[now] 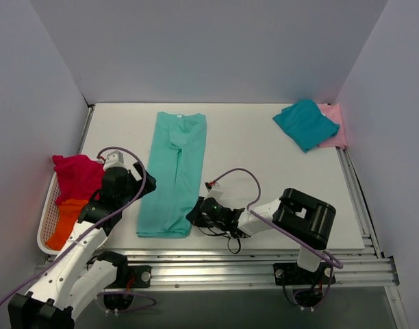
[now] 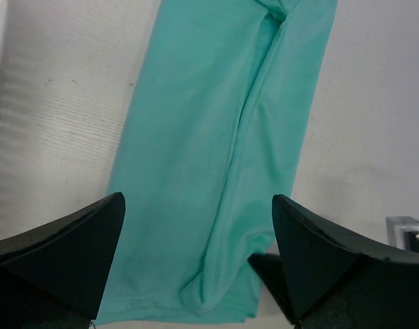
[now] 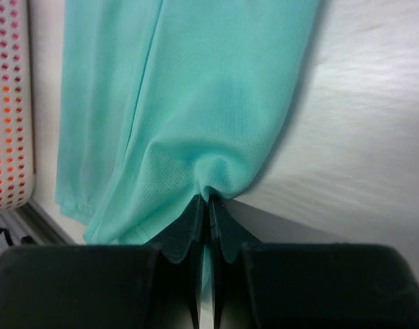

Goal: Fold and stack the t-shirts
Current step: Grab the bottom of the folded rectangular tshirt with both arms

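Top external view: the mint-green shirt [image 1: 174, 175] lies on the surface [image 1: 250, 144] left of centre. It is folded lengthwise into a long, narrow strip running from far to near. In the far right corner the teal shirt [image 1: 304, 123], folded, rests partly over the pale pink shirt [image 1: 336, 122]. The magenta-red shirt [image 1: 76, 175] and the orange shirt [image 1: 64, 221] are heaped in the white mesh basket [image 1: 44, 236] at the left edge. The left gripper [image 1: 142, 184] stands just beside the strip's left edge. The right gripper [image 1: 194, 215] sits low at the strip's near right corner.

Left wrist view: the left fingers [image 2: 66, 253] are spread wide with nothing between them, hanging over the near end of the strip. One soft crease runs lengthwise up the cloth, and the near hem is slightly rumpled.

Right wrist view: the right fingers [image 3: 196, 219] are pressed together on a small pinch of the mint cloth at its right edge. The fabric puckers into the grip there.

Assessment: the cloth looks light, thin and limp. It should drape and sag from any single hold, and a one-corner lift would likely skew the strip. The sound holds appear to be the two near corners, taking every layer at the hem, so the near end can be carried evenly toward the far end. The left corner is not yet taken. A shallow pinch risks catching only the top layer and opening the fold.
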{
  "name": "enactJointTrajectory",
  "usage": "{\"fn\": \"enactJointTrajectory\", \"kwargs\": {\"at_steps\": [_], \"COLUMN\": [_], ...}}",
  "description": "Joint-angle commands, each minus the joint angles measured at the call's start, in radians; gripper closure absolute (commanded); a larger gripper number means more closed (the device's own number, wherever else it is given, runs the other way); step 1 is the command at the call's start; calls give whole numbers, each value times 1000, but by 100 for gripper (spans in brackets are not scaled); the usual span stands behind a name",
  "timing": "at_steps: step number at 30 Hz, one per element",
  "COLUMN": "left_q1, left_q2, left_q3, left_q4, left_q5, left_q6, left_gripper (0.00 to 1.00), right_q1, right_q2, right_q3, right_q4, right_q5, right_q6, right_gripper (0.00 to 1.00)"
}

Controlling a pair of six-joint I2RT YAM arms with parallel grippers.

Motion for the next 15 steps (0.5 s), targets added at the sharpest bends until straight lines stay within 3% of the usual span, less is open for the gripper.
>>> {"fn": "enactJointTrajectory", "kwargs": {"at_steps": [1,6,7,15], "left_q1": [-37,-154,-216,-409], "left_q2": [6,0,-10,-22], "left_q3": [14,9,5,-109], "left_q4": [-40,-167,-175,-233], "left_q5": [-1,-27,-37,-17], "left_q6": [-18,-79,-99,-232], "left_gripper": [2,3,3,2], "right_q1": [-99,-134,-136,-136], "right_q2": [-90,-194,-196,-190], "right_q3": [-105,-138,-142,-151], "right_q4": [-238,-319,-321,-313], "right_q5": [59,122,122,119], "right_q6": [-65,-96,-96,-103], "right_gripper": [100,100,100,100]}}
